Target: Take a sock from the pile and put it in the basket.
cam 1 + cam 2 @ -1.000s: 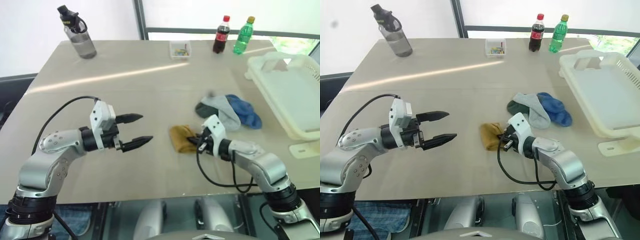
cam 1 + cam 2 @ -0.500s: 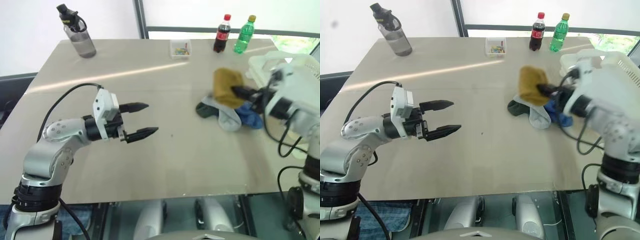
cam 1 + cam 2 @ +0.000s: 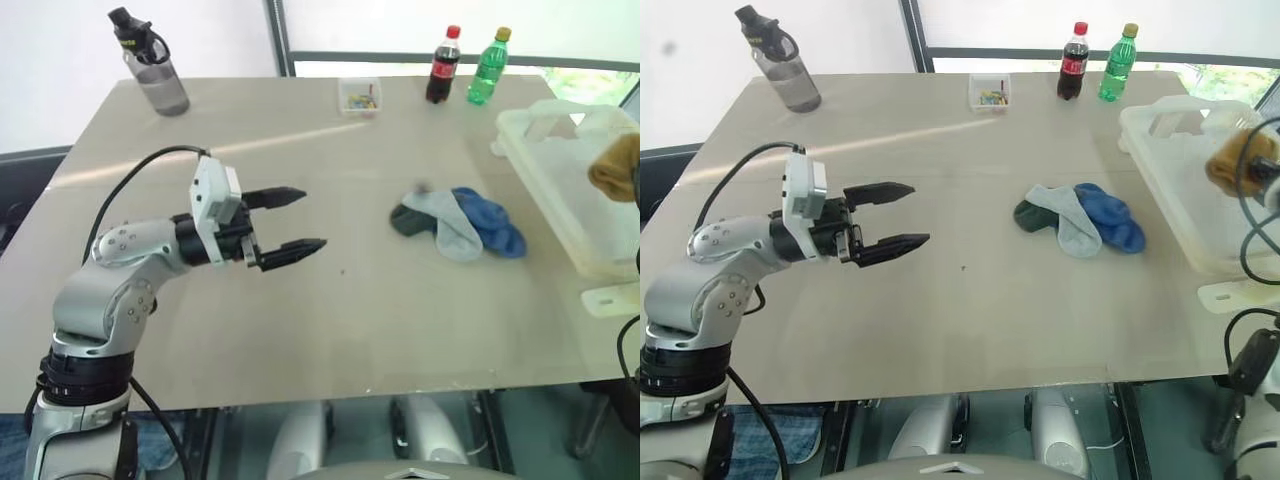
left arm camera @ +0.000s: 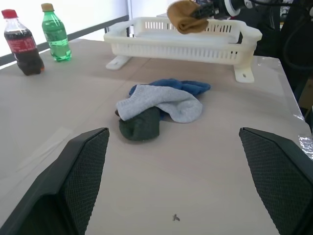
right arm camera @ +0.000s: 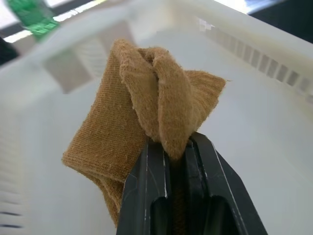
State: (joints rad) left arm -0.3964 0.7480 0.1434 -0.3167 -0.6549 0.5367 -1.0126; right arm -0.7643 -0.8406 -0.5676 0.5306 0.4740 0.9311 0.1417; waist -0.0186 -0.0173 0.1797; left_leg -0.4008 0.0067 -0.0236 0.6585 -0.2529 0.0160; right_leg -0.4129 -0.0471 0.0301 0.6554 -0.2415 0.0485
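The pile (image 3: 460,222) of grey, blue and dark green socks lies right of the table's middle, and it is also in the left wrist view (image 4: 159,105). My right gripper (image 5: 173,147) is shut on a mustard-yellow sock (image 5: 146,117). It holds the sock (image 3: 1230,160) in the air over the cream-white basket (image 3: 1170,170) at the table's right edge. My left gripper (image 3: 313,218) hovers open above the left half of the table. It points toward the pile with nothing between its fingers.
A grey water bottle (image 3: 155,65) stands at the far left corner. A small clear box (image 3: 360,97), a cola bottle (image 3: 443,68) and a green bottle (image 3: 490,70) stand along the far edge. Bare tabletop lies between my left gripper and the pile.
My right gripper lifted the mustard sock off the table beside the pile and swung it right, to above the basket. My left gripper rose a little.
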